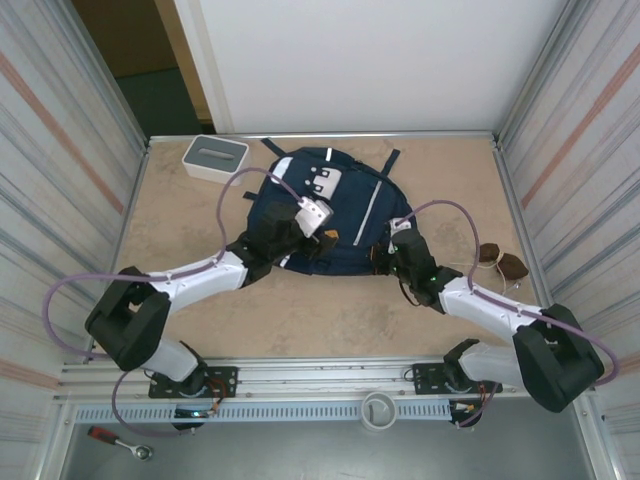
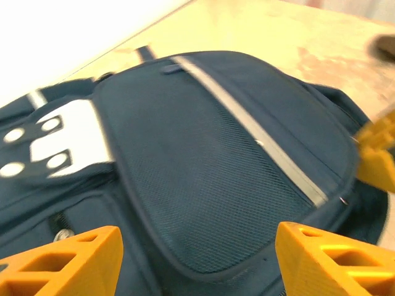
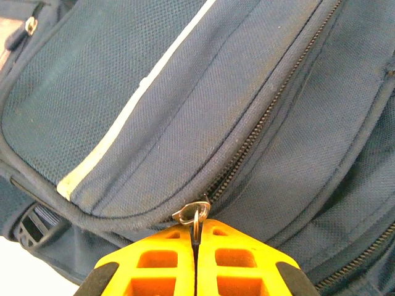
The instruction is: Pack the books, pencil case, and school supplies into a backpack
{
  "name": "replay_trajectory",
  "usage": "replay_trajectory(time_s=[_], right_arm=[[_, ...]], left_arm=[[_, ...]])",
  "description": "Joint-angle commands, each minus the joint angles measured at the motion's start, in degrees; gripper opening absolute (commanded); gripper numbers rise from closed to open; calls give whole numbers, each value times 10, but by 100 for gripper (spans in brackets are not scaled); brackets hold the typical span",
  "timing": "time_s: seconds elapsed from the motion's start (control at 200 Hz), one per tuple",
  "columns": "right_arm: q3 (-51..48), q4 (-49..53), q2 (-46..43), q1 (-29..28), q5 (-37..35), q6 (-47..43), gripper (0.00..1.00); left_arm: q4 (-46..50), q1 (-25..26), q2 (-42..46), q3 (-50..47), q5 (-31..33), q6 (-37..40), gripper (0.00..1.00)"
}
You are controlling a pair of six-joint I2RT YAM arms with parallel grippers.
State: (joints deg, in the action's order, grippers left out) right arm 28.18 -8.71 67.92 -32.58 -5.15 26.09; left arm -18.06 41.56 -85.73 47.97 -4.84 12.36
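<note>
Navy-blue fabric backpack [image 1: 335,205] lay flat at the middle of the tan table [image 1: 330,315], toward the far side, straps pointing away from the arms. White patches and thin white stripe [image 3: 123,126] faced up.

Left gripper [image 2: 199,250] hovered over the pack's left half. Orange fingers [image 2: 74,256] stood well apart, nothing between them, mesh front pocket below.

Right gripper [image 3: 196,237] sat at the pack's near right edge. Jaws pressed together, clamped on the small metal zipper pull [image 3: 192,216]. Zipper track [image 3: 265,117] ran up and away from the pull, teeth closed along the visible run.

White box with grey top [image 1: 214,157] stood at the far left corner, apart from the pack. Two small brown objects [image 1: 500,263] lay by the right wall.
</note>
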Motion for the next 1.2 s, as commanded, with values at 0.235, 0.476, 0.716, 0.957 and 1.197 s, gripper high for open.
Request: replay_trajectory(time_s=[0.235, 0.476, 0.716, 0.957, 1.197], right_arm=[[-14, -17, -40, 31, 57, -6, 0], [-19, -21, -42, 35, 66, 0, 0], [-23, -9, -53, 37, 56, -2, 0], [-19, 40, -64, 42, -4, -10, 0], [-2, 87, -63, 44, -61, -16, 0]], left_arm=[[17, 53, -90, 60, -72, 318, 67], [29, 71, -153, 116, -21, 375, 62], [16, 71, -167, 119, -4, 382, 30], [-5, 64, -136, 79, -43, 384, 3], [-41, 51, -82, 24, -89, 373, 0]])
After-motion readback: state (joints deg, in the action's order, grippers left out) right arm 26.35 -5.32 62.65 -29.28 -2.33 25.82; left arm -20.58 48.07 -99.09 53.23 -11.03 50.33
